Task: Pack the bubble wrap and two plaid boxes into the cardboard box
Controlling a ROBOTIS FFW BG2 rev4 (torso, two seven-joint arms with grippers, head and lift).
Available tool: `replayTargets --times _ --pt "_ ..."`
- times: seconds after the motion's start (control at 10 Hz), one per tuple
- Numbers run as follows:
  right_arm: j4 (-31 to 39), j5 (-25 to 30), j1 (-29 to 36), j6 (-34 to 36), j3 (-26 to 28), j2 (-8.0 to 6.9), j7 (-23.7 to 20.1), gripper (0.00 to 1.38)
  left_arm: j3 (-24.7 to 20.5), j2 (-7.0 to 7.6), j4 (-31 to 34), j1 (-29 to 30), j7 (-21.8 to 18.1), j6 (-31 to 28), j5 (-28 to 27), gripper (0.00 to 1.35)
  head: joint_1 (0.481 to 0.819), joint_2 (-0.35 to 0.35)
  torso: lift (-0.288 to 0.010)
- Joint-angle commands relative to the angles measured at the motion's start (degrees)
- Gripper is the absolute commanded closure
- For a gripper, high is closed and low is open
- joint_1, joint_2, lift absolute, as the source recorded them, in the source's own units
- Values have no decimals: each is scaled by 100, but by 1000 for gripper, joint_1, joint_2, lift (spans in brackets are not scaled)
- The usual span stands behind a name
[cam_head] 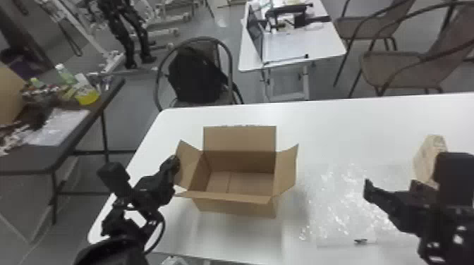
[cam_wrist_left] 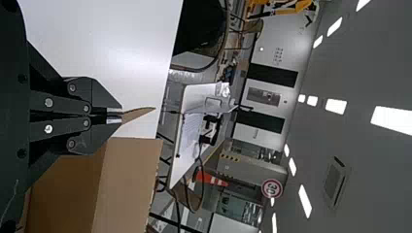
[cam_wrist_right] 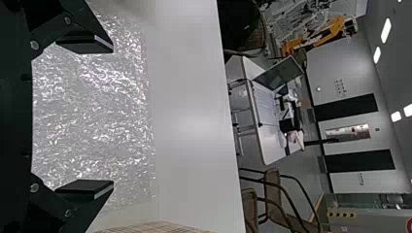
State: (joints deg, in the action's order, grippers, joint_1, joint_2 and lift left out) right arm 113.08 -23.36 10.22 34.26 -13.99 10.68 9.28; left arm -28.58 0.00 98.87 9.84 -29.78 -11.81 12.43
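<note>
Left gripper (cam_wrist_left: pixel 114 115) pinches the flap (cam_wrist_left: pixel 137 114), likely steadying the cardboard box (cam_head: pixel 233 207)!
Right gripper (cam_wrist_right: pixel 112 115) spread wide above bubble wrap (cam_wrist_right: pixel 92 131).

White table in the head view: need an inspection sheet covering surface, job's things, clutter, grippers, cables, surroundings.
Surface: white tabletop; damage, nothing seen.
Job's things: open brown cardboard box; clear bubble wrap spread flat; tan plaid box toward the table's right.
Clutter: small dark item at the wrap's near edge.
Left gripper: shut, at the box's left flap; grip unclear.
Right gripper: open.
Cables: black loop below the left gripper.
Surroundings: dark side table, black bag on a chair.
</note>
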Motion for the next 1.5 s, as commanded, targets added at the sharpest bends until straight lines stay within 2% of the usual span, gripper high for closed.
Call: replayTargets --times 0.0,0.1,0.2,0.6,0.8,0.9,1.0,1.1,1.2,1.3,1.4 --pt "21 367 -583 1258 -16 -461 205 294 71 -15 0 0 7 -23 23 1210 695 312 -87" --pt "-50 508 -899 1988 -8 -637 276 294 98 -15 0 -18 7 -23 31 1210 695 311 -87" --pt "-287 464 -1215 2419 -8 -690 293 288 133 -15 0 -44 7 -41 23 1210 695 311 -87" --pt "-1807 236 -1795 2506 -166 -742 328 294 221 -15 -9 -62 16 -67 49 1210 695 303 -87" --pt "-2229 209 -1962 2647 -227 -751 320 295 247 -15 -9 -62 16 -85 58 1210 695 304 -87" --pt "-2326 183 -2042 2753 -271 -742 320 349 265 -15 -17 -70 16 -94 66 1210 695 303 -87" --pt "-2317 183 -2033 2788 -271 -742 320 792 291 -15 -17 -79 16 -94 75 1210 695 302 -87" --pt "-2273 192 -2033 2823 -271 -734 320 1023 291 -15 -17 -70 16 -94 102 1210 695 301 -87" --pt "-2238 192 -2033 2867 -271 -716 320 1026 300 -15 -26 -70 16 -94 102 1210 695 300 -87" --pt "-2150 157 -2015 2867 -271 -690 320 1104 300 -15 -26 -70 16 -85 110 1210 695 298 -87" --pt "-1930 148 -1927 2779 -271 -663 320 1257 300 -15 -26 -79 16 -59 119 1210 695 297 -87"
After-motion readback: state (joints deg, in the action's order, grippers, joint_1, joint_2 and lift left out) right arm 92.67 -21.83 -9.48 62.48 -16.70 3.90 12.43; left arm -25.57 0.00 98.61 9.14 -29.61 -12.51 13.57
